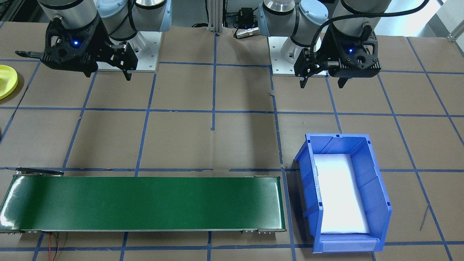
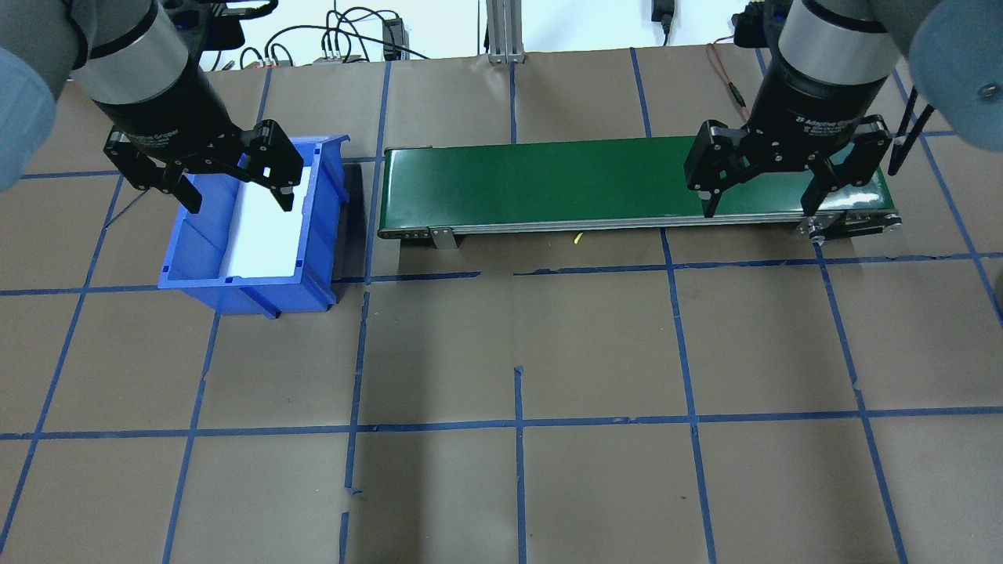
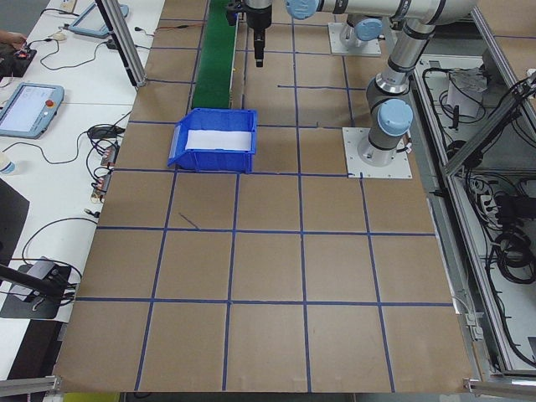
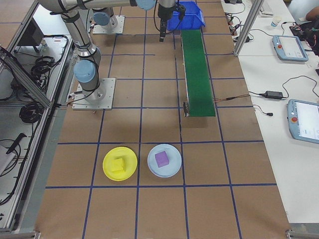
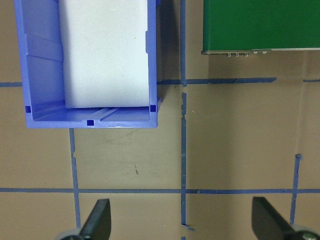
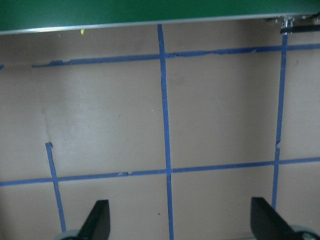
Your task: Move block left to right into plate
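the block is seen only in the exterior right view, a small yellow cube resting inside the yellow plate, beside a pale blue plate holding a purple block. it is judged light, rigid and smooth, best pinched across two flat opposite faces. the left gripper hangs spread and empty over bare table beside the blue bin. the right gripper hangs spread and empty above bare table beside the green conveyor.
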